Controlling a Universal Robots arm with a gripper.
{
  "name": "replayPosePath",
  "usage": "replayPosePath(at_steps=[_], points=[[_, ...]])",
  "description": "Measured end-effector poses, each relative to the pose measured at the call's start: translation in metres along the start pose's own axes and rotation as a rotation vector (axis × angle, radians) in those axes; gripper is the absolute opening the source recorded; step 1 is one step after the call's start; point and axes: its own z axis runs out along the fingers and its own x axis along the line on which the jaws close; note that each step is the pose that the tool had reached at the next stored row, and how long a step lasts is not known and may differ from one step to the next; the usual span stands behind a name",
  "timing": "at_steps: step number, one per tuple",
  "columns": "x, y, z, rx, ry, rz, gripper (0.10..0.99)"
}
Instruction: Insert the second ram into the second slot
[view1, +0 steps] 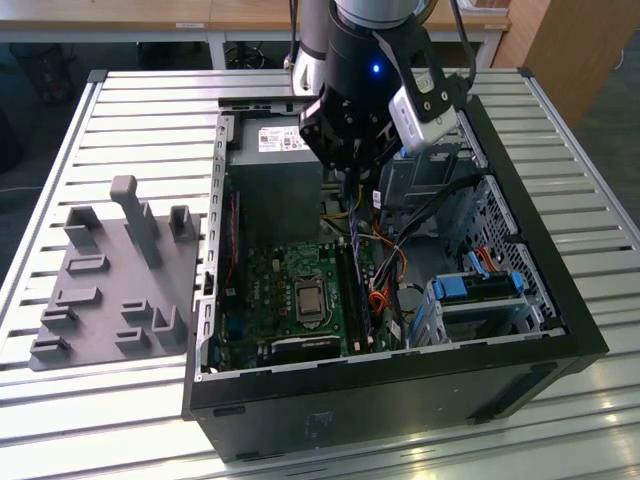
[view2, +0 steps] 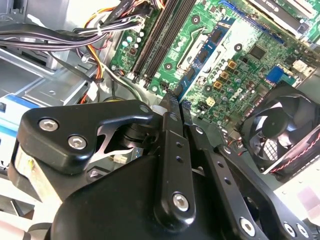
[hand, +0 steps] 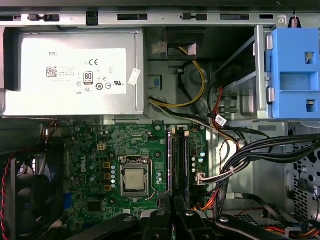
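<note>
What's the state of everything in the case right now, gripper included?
Computer case: side panel off, interior exposed.
Gripper: shut, above the memory slots; whether it pinches a stick, can't tell.
Memory slots: filled or empty, can't tell.
Processor: seated in its socket, no cooler on it.
Case fan: blades look at rest.
Arm light: lit blue.
</note>
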Motion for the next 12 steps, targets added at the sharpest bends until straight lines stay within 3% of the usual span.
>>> replayPosePath(at_steps=[12], points=[[0.0000,-0.0012,0.0043,0.000,0.0001,0.000,0.137]])
